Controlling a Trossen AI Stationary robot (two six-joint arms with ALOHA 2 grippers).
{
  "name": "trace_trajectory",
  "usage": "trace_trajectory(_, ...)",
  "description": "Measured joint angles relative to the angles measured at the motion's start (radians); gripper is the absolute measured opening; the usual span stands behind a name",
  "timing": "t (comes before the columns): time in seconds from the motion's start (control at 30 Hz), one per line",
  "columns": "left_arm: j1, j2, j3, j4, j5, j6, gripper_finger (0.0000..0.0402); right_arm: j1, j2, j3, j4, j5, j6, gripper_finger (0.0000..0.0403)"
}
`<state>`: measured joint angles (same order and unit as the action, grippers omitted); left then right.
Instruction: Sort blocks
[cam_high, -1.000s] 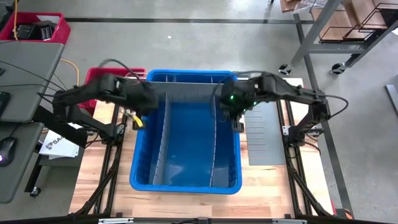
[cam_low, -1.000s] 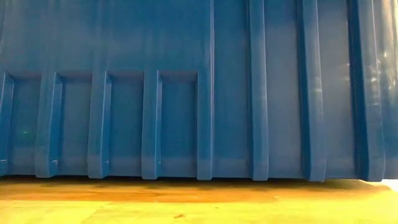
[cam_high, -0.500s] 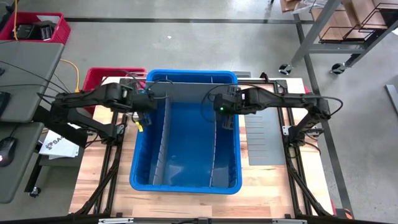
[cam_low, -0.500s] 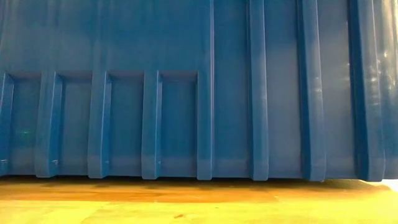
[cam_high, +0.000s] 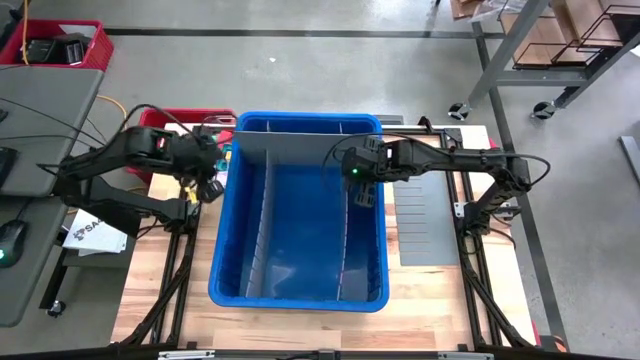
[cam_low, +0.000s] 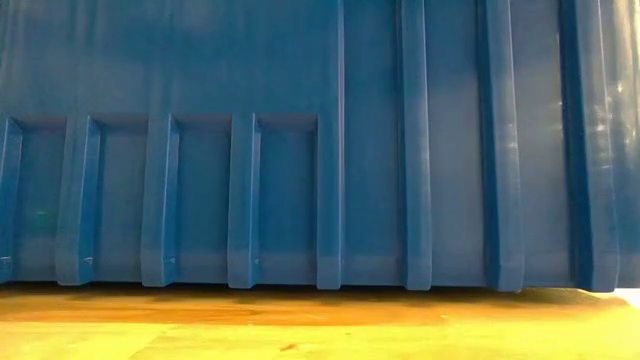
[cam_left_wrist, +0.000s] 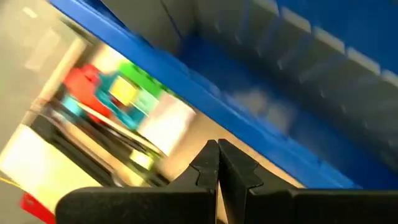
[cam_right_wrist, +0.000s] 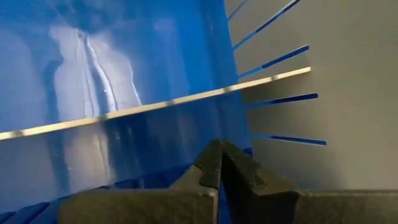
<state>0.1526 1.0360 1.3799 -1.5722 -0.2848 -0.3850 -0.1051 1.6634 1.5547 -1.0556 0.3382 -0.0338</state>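
Moved: left pincer (cam_high: 208, 186) has pulled back out past the bin's (cam_high: 300, 123) left wall
Left pincer: fingers together, holding nothing
Right pincer (cam_high: 362, 196): together, inside bin by right divider (cam_high: 345, 235)
Blocks (cam_left_wrist: 121, 96): cluster outside bin near worktop's (cam_high: 440, 295) far-left corner

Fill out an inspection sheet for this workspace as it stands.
Surface: wooden table, bare planks showing around the bin.
Job's things: blocks, a mixed-colour cluster outside the blue bin, beside its left wall; none seen inside.
Clutter: grey slotted panel flat on the table, right of the bin; grey dividers standing inside it.
Grippers: left pincer shut, empty, outside the bin's left rim; right pincer shut, empty, over the right compartment.
Cables: black cables looping over the left arm.
Surroundings: red crate, metal shelving, grey floor.
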Motion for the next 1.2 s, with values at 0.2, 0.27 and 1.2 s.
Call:
trace_trajectory(0.2, 0.033, 0.003, -0.164, 0.003, 0.068, 0.038, 0.0, -0.008, 0.0, 0.0, 0.009, -0.001, 0.0, 0.0)
trace_trajectory(0.27, 0.033, 0.004, -0.218, -0.002, 0.073, 0.031, 0.0, -0.012, 0.004, 0.0, 0.021, -0.002, -0.007, 0.0)
trace_trajectory(1.2, 0.03, -0.009, -0.294, 0.124, 0.118, -0.005, 0.0, -0.037, 0.089, 0.001, 0.2, -0.111, -0.053, 0.0)
